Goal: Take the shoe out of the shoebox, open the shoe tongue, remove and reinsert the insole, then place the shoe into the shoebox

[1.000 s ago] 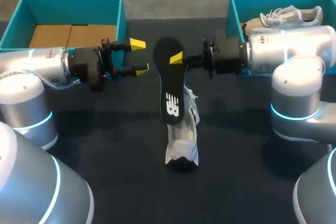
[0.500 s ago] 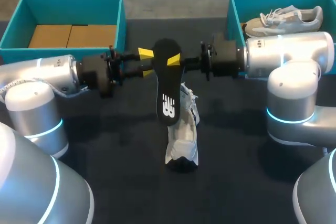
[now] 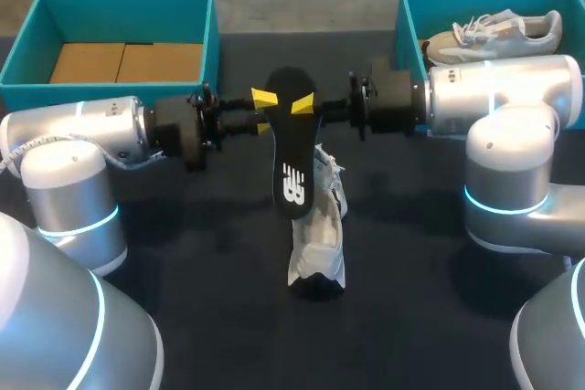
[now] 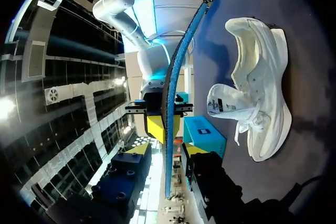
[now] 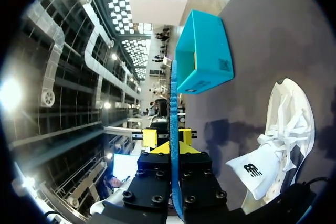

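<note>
Centrally, white shoe (image 3: 318,248) upon dark table (image 3: 201,262).

Robotics lab bench: black table (image 3: 215,258), left arm (image 3: 91,125) and right arm (image 3: 503,84) entering from the frame's sides, teal box (image 3: 110,5) upper left, teal shoebox (image 3: 409,20) upper right.

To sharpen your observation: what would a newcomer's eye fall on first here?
The black insole is held flat over the table's middle, pinched by the right gripper, with the left gripper open astride its other edge. Just below lies a white shoe; a second shoe sits in the teal box behind the right arm.
</note>
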